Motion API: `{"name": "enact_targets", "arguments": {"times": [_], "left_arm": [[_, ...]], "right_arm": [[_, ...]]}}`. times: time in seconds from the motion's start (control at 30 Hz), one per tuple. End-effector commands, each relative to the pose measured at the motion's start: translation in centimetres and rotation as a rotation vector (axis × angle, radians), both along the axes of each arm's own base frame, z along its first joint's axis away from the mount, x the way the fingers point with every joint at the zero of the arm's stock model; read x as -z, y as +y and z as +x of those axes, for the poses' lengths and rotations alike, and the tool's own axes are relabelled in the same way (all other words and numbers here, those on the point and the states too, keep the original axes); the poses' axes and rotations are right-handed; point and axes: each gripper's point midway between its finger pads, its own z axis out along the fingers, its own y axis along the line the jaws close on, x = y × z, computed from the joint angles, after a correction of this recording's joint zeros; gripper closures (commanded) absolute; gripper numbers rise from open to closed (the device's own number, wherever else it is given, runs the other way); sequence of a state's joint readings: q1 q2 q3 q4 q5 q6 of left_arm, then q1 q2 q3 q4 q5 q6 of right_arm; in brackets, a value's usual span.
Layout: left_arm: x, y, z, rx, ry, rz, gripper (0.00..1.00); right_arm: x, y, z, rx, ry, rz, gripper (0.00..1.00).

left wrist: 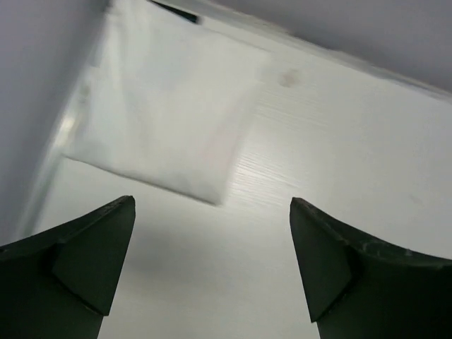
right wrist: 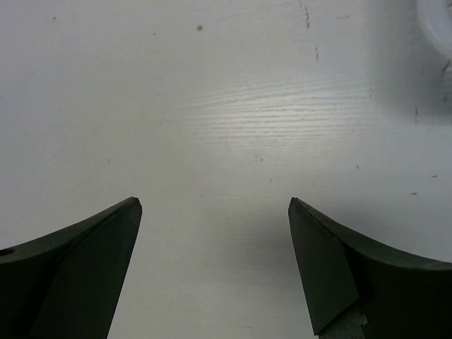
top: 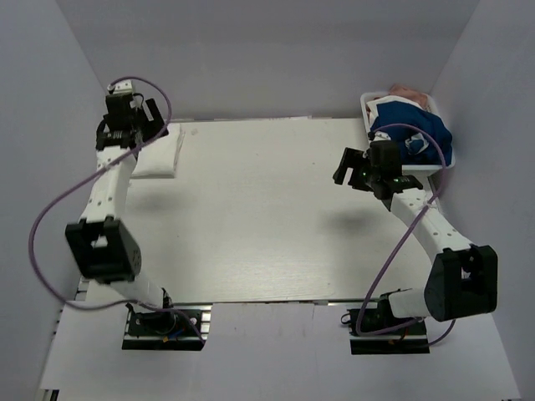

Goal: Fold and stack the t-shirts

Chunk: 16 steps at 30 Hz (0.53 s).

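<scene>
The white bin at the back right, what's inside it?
A blue t-shirt fills the bin, white and pinkish cloth at its far edge. Anything underneath is covered.

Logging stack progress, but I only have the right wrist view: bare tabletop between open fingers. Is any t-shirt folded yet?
Observer: Yes. One folded white t-shirt lies at the far-left corner of the table.
Reviewer: Is the left hand gripping it?
Observer: No. The left hand hovers open by its edge, holding nothing.
Reviewer: Any shirts waiting?
Observer: A royal blue t-shirt sits bunched in a white bin at the far right, just beyond the right hand.
</scene>
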State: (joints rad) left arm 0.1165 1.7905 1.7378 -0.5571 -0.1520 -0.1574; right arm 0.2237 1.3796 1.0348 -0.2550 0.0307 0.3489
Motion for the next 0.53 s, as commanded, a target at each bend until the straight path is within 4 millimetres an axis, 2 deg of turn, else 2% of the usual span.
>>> {"name": "enact_targets", "arguments": {"times": [0.0,0.03,0.07,0.1,0.13,0.17,0.2,0.23,0.27,0.3,0.37,0.4,0.5], "left_arm": [[0.7,-9.0,-4.8,0.183,-0.113,-0.338,0.00],[1.6,-10.9,-8.0,0.230,-0.104,-0.387,0.00],[1.8,-12.1,-9.5,0.247,-0.107,-0.435,0.00],[4.4,-13.6,-11.6,0.285,-0.066,-0.483,0.00],[4.9,-15.1,-13.0,0.330,-0.069,-0.511,0.00],[3.8,-15.9,-14.5,0.373,-0.121,-0.525,0.00],[6.2,-15.9,-15.9,0.361,-0.097,-0.538,0.00],[6.9,-15.8,-16.6,0.345,-0.084,-0.529,0.00],[6.6,-14.9,-16.9,0.298,-0.092,-0.501,0.00],[7.6,-14.6,-17.8,0.268,-0.045,-0.497,0.00],[7.7,-14.4,-18.2,0.256,-0.045,-0.484,0.00],[6.8,-14.4,-18.2,0.263,-0.074,-0.481,0.00],[6.2,-14.6,-18.3,0.278,-0.102,-0.483,0.00]], "right_arm": [[-0.2,1.3,-2.1,-0.067,-0.018,0.075,0.10],[0.7,1.7,-2.7,-0.087,-0.003,0.100,0.10],[1.4,1.8,-3.5,-0.095,0.010,0.109,0.10],[0.4,2.0,-3.9,-0.105,-0.030,0.135,0.10],[1.1,2.3,-4.3,-0.114,-0.024,0.153,0.10],[1.0,2.4,-4.5,-0.119,-0.036,0.163,0.10],[1.4,2.4,-5.3,-0.120,-0.035,0.175,0.10],[1.4,2.5,-5.5,-0.125,-0.047,0.181,0.10],[0.8,2.7,-5.6,-0.144,-0.077,0.186,0.10],[1.3,2.6,-6.1,-0.144,-0.073,0.189,0.10],[0.9,2.7,-6.1,-0.158,-0.099,0.193,0.10],[1.0,2.7,-6.3,-0.157,-0.102,0.197,0.10],[0.4,2.5,-6.5,-0.150,-0.130,0.202,0.10]]}}
